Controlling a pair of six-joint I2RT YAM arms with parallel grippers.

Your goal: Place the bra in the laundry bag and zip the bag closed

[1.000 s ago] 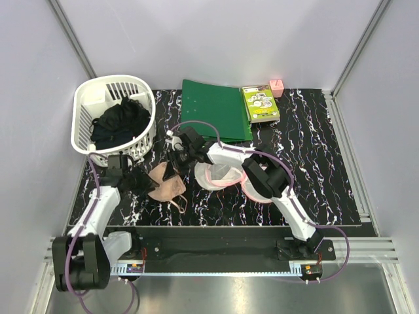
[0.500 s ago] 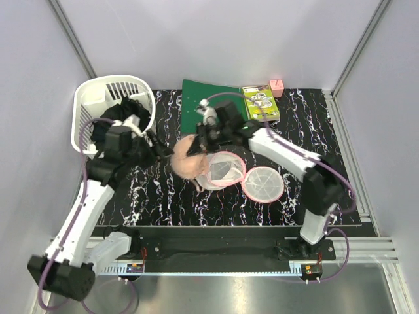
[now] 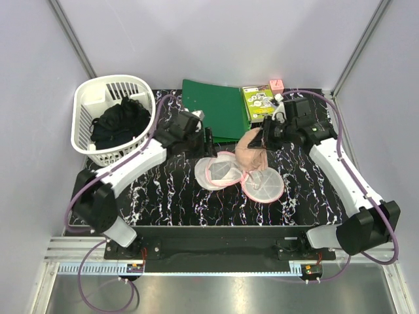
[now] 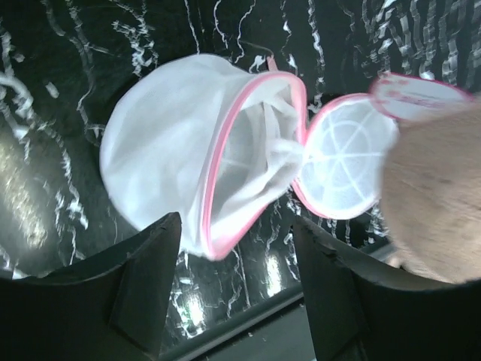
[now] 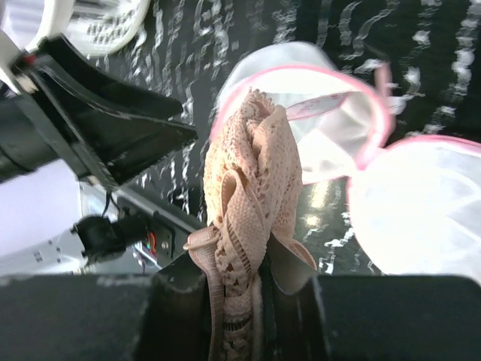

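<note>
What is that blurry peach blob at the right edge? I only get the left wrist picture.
Observer: It is the bra, lacy and folded, pinched in the right gripper.
Operator: Is it inside the white bag?
Observer: No. From above, it hangs in the air beside the laundry bag, near where the open lid joins it.
Operator: Anything else on that table?
Observer: A white basket of black clothes at the far left, and a green folder behind the bag.
</note>
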